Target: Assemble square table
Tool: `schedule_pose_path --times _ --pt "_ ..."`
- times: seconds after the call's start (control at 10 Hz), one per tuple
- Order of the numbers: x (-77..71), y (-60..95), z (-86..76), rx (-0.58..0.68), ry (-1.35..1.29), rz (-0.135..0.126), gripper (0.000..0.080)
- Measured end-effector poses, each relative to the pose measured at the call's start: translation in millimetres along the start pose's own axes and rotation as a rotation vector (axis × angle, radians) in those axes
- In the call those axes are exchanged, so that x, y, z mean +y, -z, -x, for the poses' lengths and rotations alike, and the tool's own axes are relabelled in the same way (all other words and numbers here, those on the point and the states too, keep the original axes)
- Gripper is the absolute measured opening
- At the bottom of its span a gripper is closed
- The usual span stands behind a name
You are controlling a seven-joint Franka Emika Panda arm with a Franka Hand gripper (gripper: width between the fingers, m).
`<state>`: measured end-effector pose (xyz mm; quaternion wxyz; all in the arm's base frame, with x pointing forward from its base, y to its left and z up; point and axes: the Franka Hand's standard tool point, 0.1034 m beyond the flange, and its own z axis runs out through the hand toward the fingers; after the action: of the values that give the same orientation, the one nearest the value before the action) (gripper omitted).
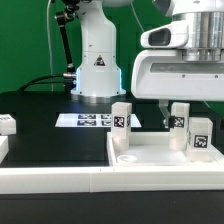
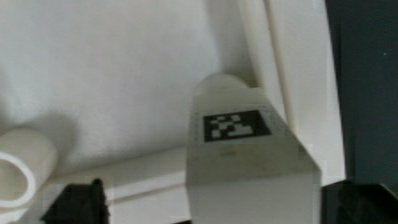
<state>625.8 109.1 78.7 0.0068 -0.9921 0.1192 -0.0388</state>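
The white square table top (image 1: 150,160) lies at the front with its raised rim up. Three white tagged legs stand upright on it: one towards the exterior view's left (image 1: 121,122), one in the middle (image 1: 180,120) and one at the right (image 1: 200,137). A fourth leg (image 1: 7,123) lies off the top at the far left. My gripper (image 1: 176,104) hangs over the right leg. In the wrist view that leg (image 2: 240,130) sits between my fingers; my gripper (image 2: 222,205) is open, one finger (image 2: 80,202) clearly apart from the leg, the other close beside it.
The marker board (image 1: 92,120) lies on the black surface in front of the robot base (image 1: 97,70). A rounded white part (image 2: 18,165) lies on the table top (image 2: 107,70) near the leg. The top's rim (image 2: 302,60) runs close by the leg.
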Motion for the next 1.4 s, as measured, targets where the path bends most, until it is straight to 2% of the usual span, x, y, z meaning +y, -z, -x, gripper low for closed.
schedule_pose_path --times 0.1,0.3,0.4,0.5,0.8,1.0,1.1,1.4 --pt "0.7 0.0 -0.3 0.0 0.017 0.0 0.0649" --pt "0.9 0.0 -0.4 0.0 0.015 0.0 0.0386" --pt "1.0 0.0 -0.4 0.0 0.014 0.0 0.0386" --pt "1.2 0.0 -0.5 0.0 -0.014 0.0 0.0288" --pt "1.9 0.0 -0.1 0.001 -0.14 0.001 0.0288" --pt "14.2 0.1 -0.7 0.008 -0.313 0.015 0.0288" --pt "19.1 0.2 -1.6 0.008 -0.349 0.023 0.029" --pt "21.4 0.6 -1.6 0.008 -0.356 0.026 0.029"
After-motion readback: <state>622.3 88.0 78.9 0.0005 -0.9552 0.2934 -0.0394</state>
